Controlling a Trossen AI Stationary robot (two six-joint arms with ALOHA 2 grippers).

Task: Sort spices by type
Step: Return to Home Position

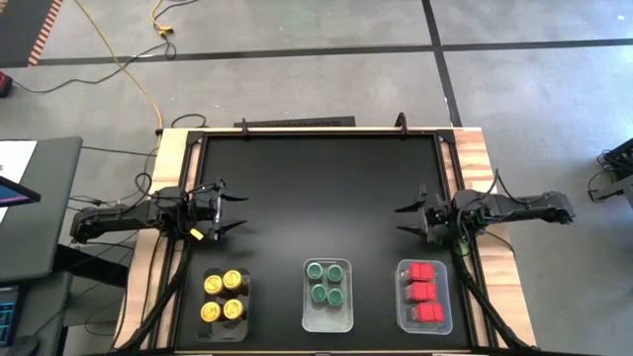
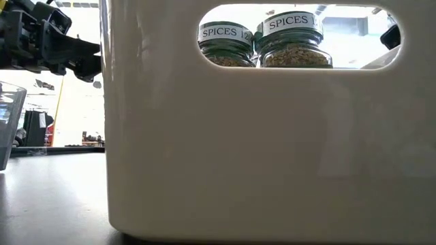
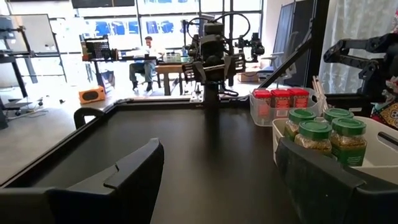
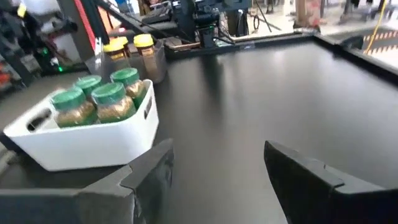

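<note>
Three trays stand in a row along the table's near edge. Several yellow-lidded spice jars (image 1: pixel 223 297) fill the left tray. Several green-lidded jars (image 1: pixel 326 282) stand in the white middle tray (image 1: pixel 326 318). The red-lidded jars (image 1: pixel 423 294) sit in the clear right tray. My left gripper (image 1: pixel 242 211) hangs open over the table's left side, beyond the yellow jars, and points right. My right gripper (image 1: pixel 399 220) hangs open at the right side, beyond the red jars, and points left. Nothing lies between the fingers of either one (image 3: pixel 217 186) (image 4: pixel 217 180).
The black tabletop (image 1: pixel 321 188) has a raised rim. In the low view the white tray's wall (image 2: pixel 238 150) fills most of the picture, and two green-lidded jars (image 2: pixel 266 44) show through its handle slot. A person (image 3: pixel 147 46) sits in the room beyond.
</note>
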